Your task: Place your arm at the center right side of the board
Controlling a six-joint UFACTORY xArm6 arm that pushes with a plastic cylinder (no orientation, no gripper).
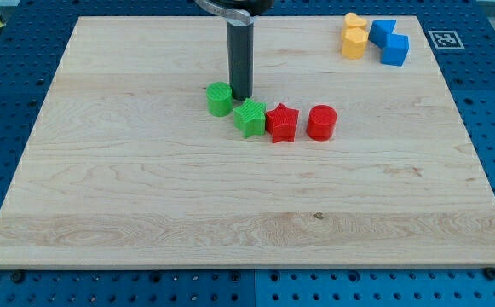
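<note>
While the pale wooden board [145,196] lay flat on the blue perforated table [8,68], my tip [240,95] stood on the wood a little left of the board's middle line and in its upper half, well apart from the centre of the view's right edge that the task names. That stretch of board at the right centre carried no block and no rod. The dark straight rod [240,55] came down from the view's top, and its lower end sat in the gap between two green blocks: the green cylinder-like block [219,99] just to its left, and the green star-shaped block [250,118] just below and to its right. Whether the tip touched either of them could not be told, though it looked very close to both. Touching the green star on the view's right was a red star-shaped block [282,122], and a short way further right, with a narrow gap, stood a red cylinder block [321,123], so the four made a slightly sagging row. Far off in the board's top right corner sat two yellow blocks [354,36], stacked closely one behind the other, and just beside them two blue blocks [390,41], their exact shapes hard to make out. A small black-and-white marker [446,39] lay beyond the corner. As for the end effector, it was only the bare rod, with no jaws to be apart or together.
</note>
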